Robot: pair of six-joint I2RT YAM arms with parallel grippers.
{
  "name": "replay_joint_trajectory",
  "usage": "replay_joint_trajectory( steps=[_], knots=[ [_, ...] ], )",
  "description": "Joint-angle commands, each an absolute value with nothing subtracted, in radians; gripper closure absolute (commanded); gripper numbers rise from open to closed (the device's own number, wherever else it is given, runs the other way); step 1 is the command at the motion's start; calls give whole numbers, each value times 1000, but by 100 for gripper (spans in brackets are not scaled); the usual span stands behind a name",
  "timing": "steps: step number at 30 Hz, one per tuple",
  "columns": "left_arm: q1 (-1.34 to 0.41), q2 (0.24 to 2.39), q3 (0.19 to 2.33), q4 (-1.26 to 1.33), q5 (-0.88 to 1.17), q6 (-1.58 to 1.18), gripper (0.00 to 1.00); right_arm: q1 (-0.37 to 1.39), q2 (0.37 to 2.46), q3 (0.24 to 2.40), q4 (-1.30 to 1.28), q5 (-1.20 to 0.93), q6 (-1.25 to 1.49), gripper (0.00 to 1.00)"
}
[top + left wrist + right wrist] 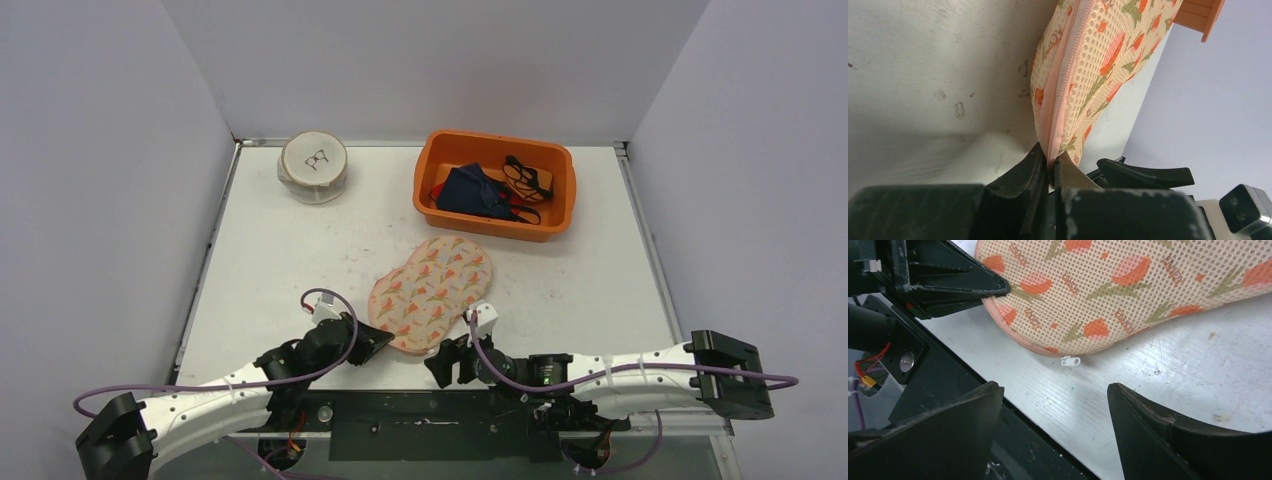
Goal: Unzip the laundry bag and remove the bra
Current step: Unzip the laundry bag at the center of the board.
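Observation:
The laundry bag (pixel 430 292), peach mesh with orange flowers, lies flat near the table's front edge. My left gripper (pixel 383 337) is shut on its near left rim, its fingers pinching the pink zipper seam (pixel 1063 85) at the left gripper (pixel 1052 162). In the right wrist view the bag (pixel 1128 295) fills the top, and a small white zipper pull (pixel 1069 361) lies on the table at its rim. My right gripper (pixel 1053 390) stands open just short of that pull, with nothing between its fingers; the right gripper (pixel 440 358) sits at the bag's near end. The bra is hidden.
An orange bin (pixel 560 160) at the back right holds dark blue and black garments. A round white container (pixel 314 167) stands at the back left. The black front rail (pixel 948 385) runs right under my right gripper. Grey walls close in both sides.

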State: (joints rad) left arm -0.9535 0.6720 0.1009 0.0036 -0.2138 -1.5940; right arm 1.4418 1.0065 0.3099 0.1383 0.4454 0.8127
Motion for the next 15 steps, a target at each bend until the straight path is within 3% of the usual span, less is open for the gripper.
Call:
replay_joint_trajectory(
  steps=[1, 6, 12, 15],
  knots=[
    [-949, 673, 101, 77, -258, -1603, 100, 1450, 963, 332, 128, 428, 849, 18],
    [-953, 661, 93, 80, -275, -1611, 100, 1405, 943, 307, 108, 447, 989, 13],
    [-1046, 733, 95, 159, -378, -1631, 99, 1198, 896, 186, 275, 297, 1092, 13],
    [-1069, 867, 151, 216, -363, -1584, 76, 1170, 860, 203, 238, 325, 1067, 13]
  ],
)
